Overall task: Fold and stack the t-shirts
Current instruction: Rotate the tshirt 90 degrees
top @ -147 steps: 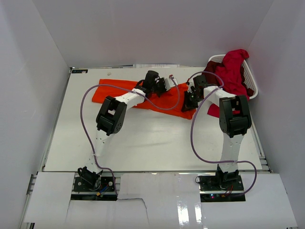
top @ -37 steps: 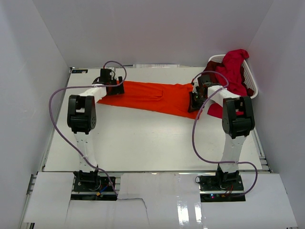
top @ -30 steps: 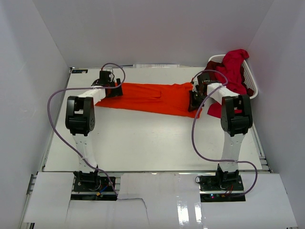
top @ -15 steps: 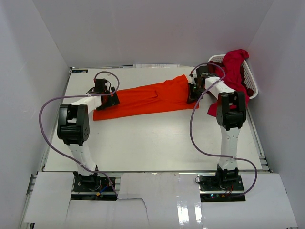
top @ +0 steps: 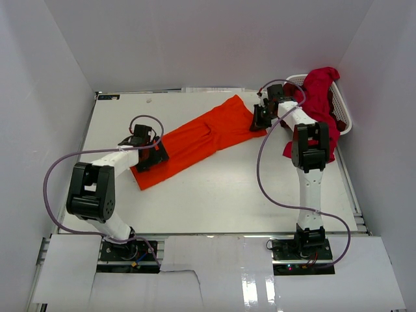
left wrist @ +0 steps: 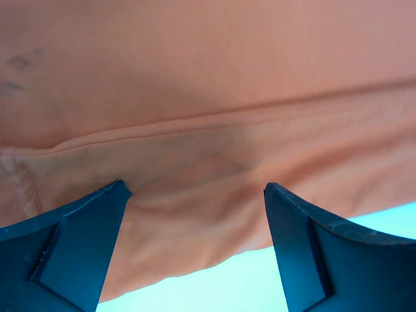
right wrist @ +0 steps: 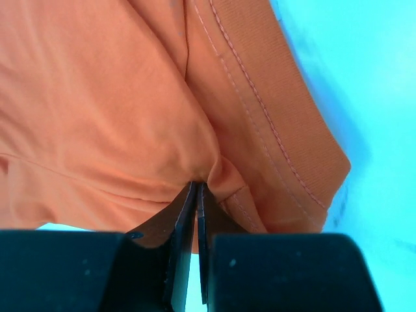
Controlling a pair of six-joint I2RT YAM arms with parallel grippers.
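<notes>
Pinches a fold of the orange t-shirt (right wrist: pixel 117 97) in the tightly clenched right gripper (right wrist: pixel 195 195), just behind a stitched hem band. Holds the left gripper (left wrist: pixel 195 190) spread wide and empty, low over the far end of that shirt, with cloth stretched diagonally across the table (top: pixel 227 195) between the two. Likely spreading the shirt flat for folding: keep the right pinch firm, drop the left gripper onto the edge beneath it, close, then swing the left end further toward the front to steepen the slant. Mind the white laundry basket (top: pixel 290 80) close beside the right gripper, with crimson shirts (top: pixel 320 91) spilling over its rim; avoid snagging those.
</notes>
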